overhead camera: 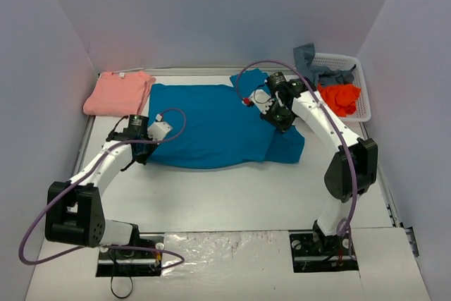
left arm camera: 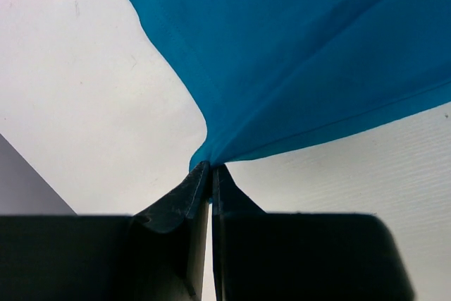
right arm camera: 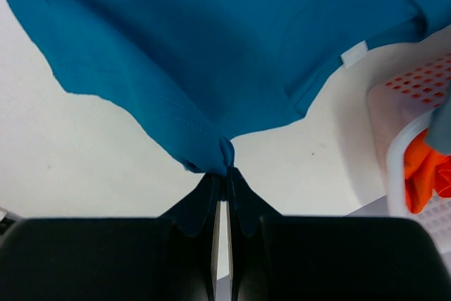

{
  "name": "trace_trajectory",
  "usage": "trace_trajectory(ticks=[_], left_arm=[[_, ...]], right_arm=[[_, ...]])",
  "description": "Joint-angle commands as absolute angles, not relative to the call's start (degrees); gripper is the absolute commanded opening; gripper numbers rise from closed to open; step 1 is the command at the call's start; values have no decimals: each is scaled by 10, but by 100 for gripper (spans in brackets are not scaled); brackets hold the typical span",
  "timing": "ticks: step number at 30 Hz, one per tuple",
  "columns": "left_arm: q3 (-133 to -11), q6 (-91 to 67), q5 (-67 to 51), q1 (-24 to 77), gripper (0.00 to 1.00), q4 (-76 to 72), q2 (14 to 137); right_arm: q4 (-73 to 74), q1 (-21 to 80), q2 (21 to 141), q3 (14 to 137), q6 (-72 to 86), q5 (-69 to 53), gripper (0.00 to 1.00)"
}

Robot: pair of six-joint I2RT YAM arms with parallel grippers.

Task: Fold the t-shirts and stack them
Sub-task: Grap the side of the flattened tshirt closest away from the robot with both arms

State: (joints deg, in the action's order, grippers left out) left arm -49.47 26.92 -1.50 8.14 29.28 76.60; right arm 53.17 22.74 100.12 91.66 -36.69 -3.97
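A teal-blue t-shirt lies spread across the middle of the table. My left gripper is shut on its lower left corner, the cloth fanning up and away from the fingertips. My right gripper is shut on a bunched edge at the shirt's right side, near a sleeve. A salmon-pink t-shirt lies folded at the back left. An orange t-shirt and a grey-blue one sit in the basket, the orange also seen in the right wrist view.
A white lattice basket stands at the back right against the wall, its rim close to my right gripper. Grey walls enclose the table on three sides. A crinkled plastic sheet lies between the arm bases.
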Motion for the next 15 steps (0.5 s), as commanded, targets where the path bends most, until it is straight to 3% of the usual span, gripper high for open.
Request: trace_trajectory(ticks=[1, 15], left_arm=[[-529, 276, -5, 81, 2, 294, 781], [-627, 286, -5, 67, 2, 301, 880]], right_arm=[[553, 219, 1028, 974, -372, -17, 0], [551, 208, 1189, 1164, -360, 25, 0]])
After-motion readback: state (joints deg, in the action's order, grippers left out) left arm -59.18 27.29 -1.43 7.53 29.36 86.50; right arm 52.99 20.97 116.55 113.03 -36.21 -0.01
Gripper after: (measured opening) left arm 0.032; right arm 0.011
